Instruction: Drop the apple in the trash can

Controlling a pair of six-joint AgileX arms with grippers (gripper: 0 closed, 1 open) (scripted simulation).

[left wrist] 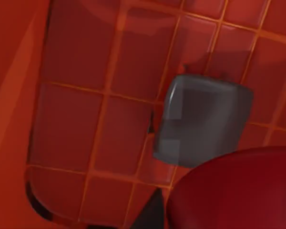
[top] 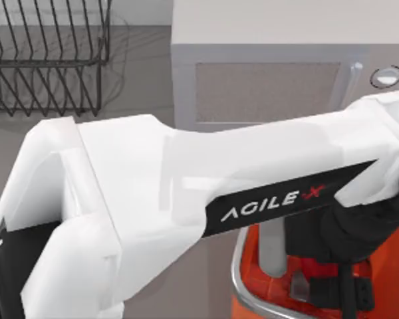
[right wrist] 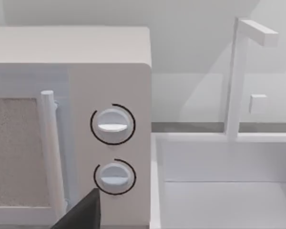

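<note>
A: Nearest the lens in the left wrist view is the apple (left wrist: 233,191), a deep-red curve right under the camera, with the trash can (left wrist: 109,124) floor and its grey square (left wrist: 202,119) straight below it.

B: So the apple hangs over the bin?

A: I judge so. From above, the left arm (top: 186,179) reaches across to the right, its gripper (top: 332,279) down inside the silver rim (top: 238,279).

B: Are the fingers clamped on the fruit?

A: I cannot tell. The apple sits right at them, so release should drop it in.

B: The right arm?

A: Parked, facing the microwave (right wrist: 71,119) dials.
</note>
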